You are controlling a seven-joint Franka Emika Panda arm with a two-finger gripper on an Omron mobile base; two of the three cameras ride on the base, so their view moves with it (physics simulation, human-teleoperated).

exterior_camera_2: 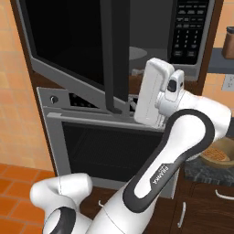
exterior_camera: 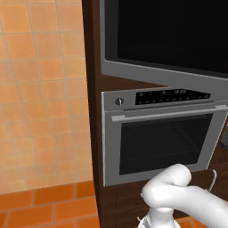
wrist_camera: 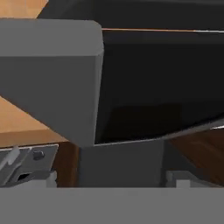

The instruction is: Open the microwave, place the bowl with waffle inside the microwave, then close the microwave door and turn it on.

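The microwave (exterior_camera_2: 189,32) is set in dark wood cabinetry, and its cavity with a turntable is exposed. The microwave door (exterior_camera_2: 64,36) stands swung out, its grey edge facing the right base view; its black glass (exterior_camera: 164,31) spans the top of the left base view. My gripper (exterior_camera_2: 133,109) sits at the door's lower inner edge, jaws apart, with nothing seen between them. The hand view is pressed close to the door's grey frame (wrist_camera: 48,78) and black glass (wrist_camera: 157,78). The tan bowl with waffle (exterior_camera_2: 218,155) rests on a dark counter at the right, behind my arm's elbow.
A silver oven (exterior_camera: 160,138) with knob, digital panel and bar handle sits directly under the microwave. Orange tiled wall and floor (exterior_camera: 40,200) lie to the left. Dark drawers with handles (exterior_camera_2: 183,215) sit under the counter at the right.
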